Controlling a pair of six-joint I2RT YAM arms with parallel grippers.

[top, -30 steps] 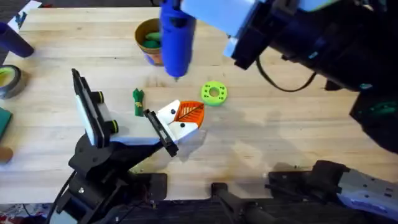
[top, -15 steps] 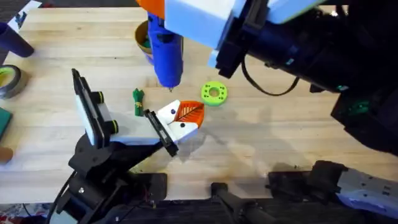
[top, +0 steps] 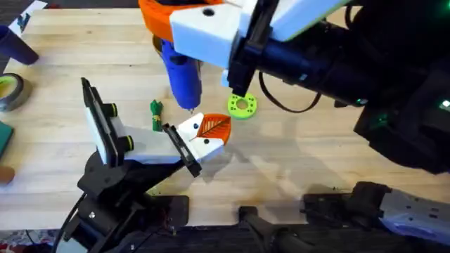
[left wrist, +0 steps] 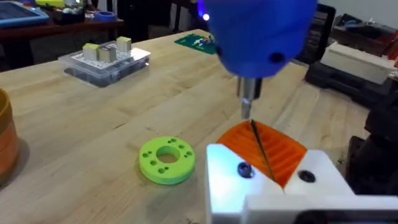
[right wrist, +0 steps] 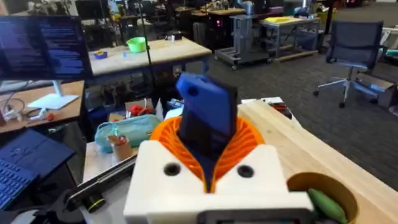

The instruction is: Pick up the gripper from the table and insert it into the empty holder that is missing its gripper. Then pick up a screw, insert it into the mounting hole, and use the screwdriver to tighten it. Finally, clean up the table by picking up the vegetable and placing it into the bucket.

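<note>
One blue screwdriver [top: 181,74] in right hand [top: 184,21], tip just above screw [left wrist: 244,169].

Light wooden table [top: 309,151] with visible grain; beyond it a workshop of grey carpet [right wrist: 292,68], a wheeled office chair [right wrist: 351,53], cluttered workbenches [right wrist: 155,53], a dark monitor [right wrist: 40,53] showing text, an open laptop [right wrist: 22,165]
</note>
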